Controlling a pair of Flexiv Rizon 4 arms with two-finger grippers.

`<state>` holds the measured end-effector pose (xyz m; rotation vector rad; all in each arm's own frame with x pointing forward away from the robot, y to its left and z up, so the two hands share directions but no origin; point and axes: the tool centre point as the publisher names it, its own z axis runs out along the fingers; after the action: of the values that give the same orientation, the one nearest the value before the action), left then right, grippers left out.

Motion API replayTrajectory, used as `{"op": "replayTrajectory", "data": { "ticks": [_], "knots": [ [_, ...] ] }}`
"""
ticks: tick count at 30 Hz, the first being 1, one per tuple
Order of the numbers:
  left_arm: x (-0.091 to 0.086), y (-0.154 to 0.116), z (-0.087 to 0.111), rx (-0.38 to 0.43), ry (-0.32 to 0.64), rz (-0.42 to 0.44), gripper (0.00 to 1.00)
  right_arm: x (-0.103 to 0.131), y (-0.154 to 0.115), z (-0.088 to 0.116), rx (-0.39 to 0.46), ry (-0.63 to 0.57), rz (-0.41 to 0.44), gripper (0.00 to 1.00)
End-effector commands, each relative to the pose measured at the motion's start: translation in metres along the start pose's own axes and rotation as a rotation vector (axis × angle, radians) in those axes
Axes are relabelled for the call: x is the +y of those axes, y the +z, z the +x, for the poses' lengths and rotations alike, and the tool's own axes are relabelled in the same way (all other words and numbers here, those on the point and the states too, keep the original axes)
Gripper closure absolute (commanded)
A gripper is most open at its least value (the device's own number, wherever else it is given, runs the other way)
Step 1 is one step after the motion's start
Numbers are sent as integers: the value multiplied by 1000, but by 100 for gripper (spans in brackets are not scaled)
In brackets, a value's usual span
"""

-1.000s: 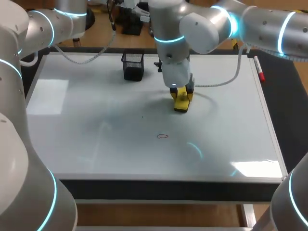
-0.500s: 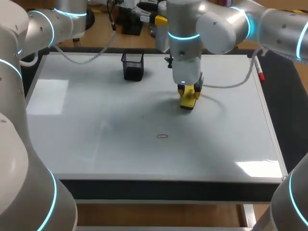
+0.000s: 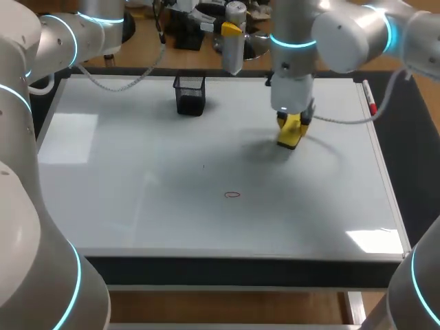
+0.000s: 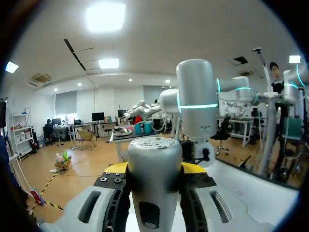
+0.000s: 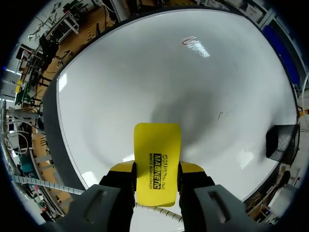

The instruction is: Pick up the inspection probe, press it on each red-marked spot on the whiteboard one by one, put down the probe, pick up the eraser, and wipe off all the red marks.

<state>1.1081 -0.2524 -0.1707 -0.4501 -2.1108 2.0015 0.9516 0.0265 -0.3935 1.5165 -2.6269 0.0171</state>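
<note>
Most of our left arm runs out of the head view at the far left corner. There we see little of the left tool [image 3: 231, 29] beyond a yellow tip against the probe [image 3: 234, 48]. The probe stands upright just past the far edge of the whiteboard [image 3: 137, 172].

The left wrist view settles the grip. The left tool [image 4: 154, 169] pinches the probe [image 4: 154, 188], a grey cylinder, from both sides with its yellow-tipped fingers. The probe's side faces the camera and its lower end is cut off. It fills the middle of that view and hides whatever lies straight ahead of the tool.

Our right tool [image 3: 293, 122] hangs over the far right part of the whiteboard. From above, the wrist covers the upper end of the yellow eraser [image 3: 290, 135]. A soft shadow lies on the board just beside the eraser, and we cannot tell whether it touches the surface. In the right wrist view the right tool [image 5: 157, 167] clamps the eraser [image 5: 157, 150] by its long sides, and the eraser sticks out ahead of the fingers.

One red mark [image 3: 233, 194], a small oval, lies near the board's middle, well apart from the eraser. From the right wrist the red mark [image 5: 190, 40] shows far ahead.

A black mesh holder [image 3: 190, 95] stands on the board near the far edge, beside the probe. A red marker [image 3: 370, 100] lies along the board's right edge. The dark bench [image 3: 240, 269] shows along the board's front, right and far edges.
</note>
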Motion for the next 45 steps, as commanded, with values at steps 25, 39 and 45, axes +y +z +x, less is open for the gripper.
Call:
{"op": "replayTrajectory", "data": {
  "ticks": [25, 39, 45],
  "knots": [
    [2, -2, -7, 78, -2, 6, 100, -22, 4, 99, -73, 184, -15, 100],
    [2, -2, -7, 78, -2, 6, 100, -25, 4, 99, -23, 212, -21, 100],
    [2, -2, -7, 78, -2, 6, 100, -25, 4, 99, -23, 212, -21, 100]
  ]
}}
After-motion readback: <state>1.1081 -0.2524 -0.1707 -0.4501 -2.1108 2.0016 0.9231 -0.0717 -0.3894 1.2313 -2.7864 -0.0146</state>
